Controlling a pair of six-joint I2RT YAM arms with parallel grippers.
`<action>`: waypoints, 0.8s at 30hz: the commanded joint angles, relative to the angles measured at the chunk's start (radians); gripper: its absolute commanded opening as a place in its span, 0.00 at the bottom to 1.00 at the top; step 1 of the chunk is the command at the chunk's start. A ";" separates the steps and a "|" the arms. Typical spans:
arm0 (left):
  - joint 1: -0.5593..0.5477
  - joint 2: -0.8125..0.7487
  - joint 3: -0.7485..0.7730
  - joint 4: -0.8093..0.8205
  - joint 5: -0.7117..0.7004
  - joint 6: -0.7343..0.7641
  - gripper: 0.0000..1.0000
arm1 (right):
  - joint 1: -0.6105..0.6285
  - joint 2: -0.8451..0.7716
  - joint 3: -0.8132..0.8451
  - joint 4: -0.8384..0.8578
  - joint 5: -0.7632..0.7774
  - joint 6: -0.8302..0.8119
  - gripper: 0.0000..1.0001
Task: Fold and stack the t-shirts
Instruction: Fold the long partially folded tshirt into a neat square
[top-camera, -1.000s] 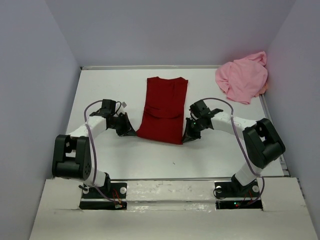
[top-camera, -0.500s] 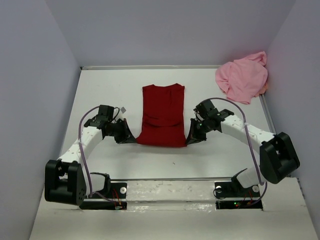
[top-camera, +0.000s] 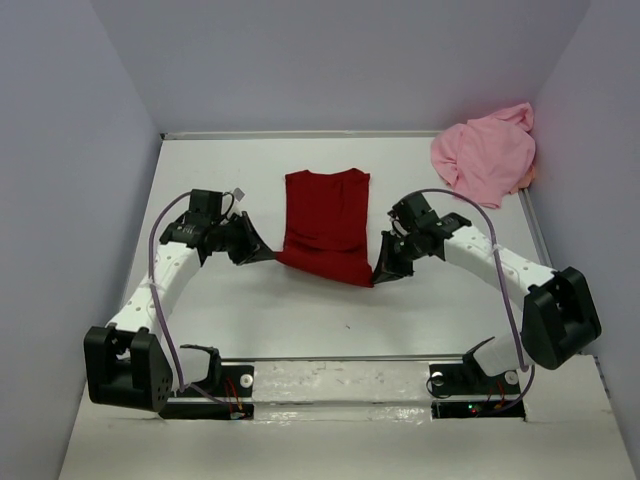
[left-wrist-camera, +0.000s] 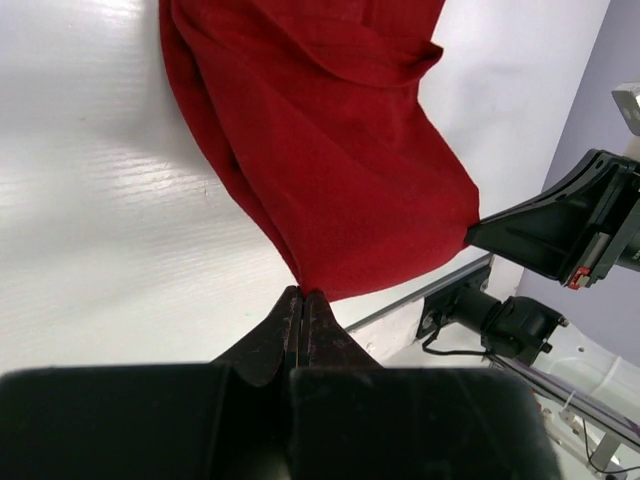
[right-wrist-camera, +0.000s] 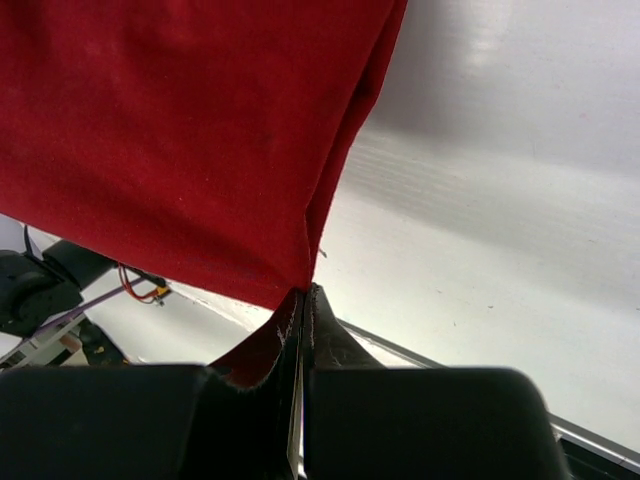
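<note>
Two shirts are on the table (top-camera: 430, 320): the dark red t-shirt (top-camera: 325, 225) lies folded narrow at mid-table between the arms, its near edge raised, and the pink t-shirt (top-camera: 485, 155) sits crumpled in the far right corner. The left gripper (left-wrist-camera: 302, 295) is pinched tight on the red shirt's near-left corner, the right gripper (right-wrist-camera: 305, 290) likewise on its near-right corner. The cloth looks light and limp and sags between the pinches, so hold it at the corners, through every layer, and keep it taut.
</note>
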 joint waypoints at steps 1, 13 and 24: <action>0.005 0.002 0.078 -0.003 -0.034 -0.018 0.02 | 0.004 -0.030 0.064 -0.068 0.063 -0.029 0.00; 0.004 0.064 0.136 0.011 -0.046 -0.001 0.02 | 0.004 0.056 0.250 -0.094 0.106 -0.049 0.00; 0.004 0.145 0.196 0.086 -0.065 -0.024 0.02 | 0.004 0.147 0.390 -0.096 0.126 -0.067 0.00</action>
